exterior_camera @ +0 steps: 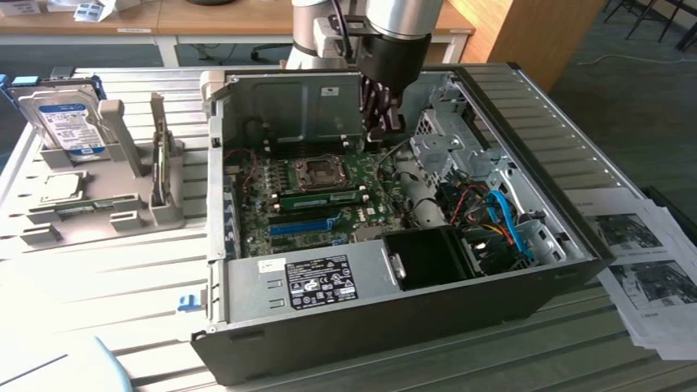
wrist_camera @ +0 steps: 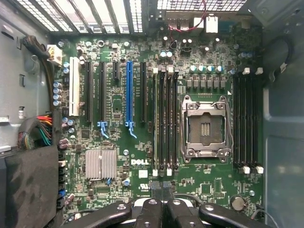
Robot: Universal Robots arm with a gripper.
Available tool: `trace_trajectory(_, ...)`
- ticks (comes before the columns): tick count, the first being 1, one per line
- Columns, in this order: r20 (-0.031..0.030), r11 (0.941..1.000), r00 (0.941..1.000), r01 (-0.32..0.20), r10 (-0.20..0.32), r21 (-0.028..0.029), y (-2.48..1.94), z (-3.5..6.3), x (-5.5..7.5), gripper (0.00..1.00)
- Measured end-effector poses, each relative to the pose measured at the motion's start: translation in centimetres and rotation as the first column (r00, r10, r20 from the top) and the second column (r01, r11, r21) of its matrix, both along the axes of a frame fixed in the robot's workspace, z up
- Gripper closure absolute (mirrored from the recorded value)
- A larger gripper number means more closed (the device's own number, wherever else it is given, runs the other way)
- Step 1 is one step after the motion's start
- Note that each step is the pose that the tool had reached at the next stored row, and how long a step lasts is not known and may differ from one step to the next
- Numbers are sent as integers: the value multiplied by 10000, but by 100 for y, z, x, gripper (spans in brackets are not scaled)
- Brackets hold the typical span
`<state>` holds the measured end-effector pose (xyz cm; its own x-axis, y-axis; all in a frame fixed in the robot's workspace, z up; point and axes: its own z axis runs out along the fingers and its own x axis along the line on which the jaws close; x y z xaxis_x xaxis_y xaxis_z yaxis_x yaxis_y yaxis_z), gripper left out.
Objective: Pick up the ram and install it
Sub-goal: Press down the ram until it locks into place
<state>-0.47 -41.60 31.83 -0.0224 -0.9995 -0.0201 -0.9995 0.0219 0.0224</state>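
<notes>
A green ram stick [exterior_camera: 321, 198] sits in a slot on the motherboard [exterior_camera: 326, 216], beside the CPU socket [exterior_camera: 319, 170]. In the wrist view the ram [wrist_camera: 155, 118] shows as the pale edge in the slot farthest from the socket [wrist_camera: 205, 127]. My gripper [exterior_camera: 381, 122] hangs inside the open computer case, above the board near its back wall. Its dark fingers [wrist_camera: 153, 192] are pressed together with nothing between them. It stands well above the ram and touches nothing.
The case walls [exterior_camera: 544, 139] ring the board, with a drive cage [exterior_camera: 446, 135], a black shroud [exterior_camera: 436, 257] and blue cables [exterior_camera: 507, 220] on the exterior view's right. A grey rack [exterior_camera: 98, 204] outside holds a hard drive [exterior_camera: 65, 122] and a thin upright board [exterior_camera: 162, 167]. Papers [exterior_camera: 648, 269] lie at the right.
</notes>
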Motion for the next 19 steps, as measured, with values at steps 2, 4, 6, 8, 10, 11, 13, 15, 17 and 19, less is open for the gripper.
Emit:
trace_trajectory(2,0,10000,10000,1,-1,0,0,-9,0,91)
trace_trajectory(4,0,10000,10000,0,0,0,0,-16,0,91)
trace_trajectory(6,0,10000,10000,0,0,1,0,-24,0,91)
trace_trajectory(8,0,10000,10000,0,0,1,0,-31,0,91)
trace_trajectory(10,0,10000,10000,0,0,1,0,-38,0,91)
trace_trajectory(11,0,10000,10000,0,0,0,0,-42,0,91)
trace_trajectory(13,0,10000,10000,0,0,0,0,-50,0,91)
trace_trajectory(15,0,10000,10000,0,0,1,0,-57,0,91)
trace_trajectory(17,0,10000,10000,0,0,-1,0,-64,0,91)
trace_trajectory(19,0,10000,10000,0,0,0,0,-71,0,91)
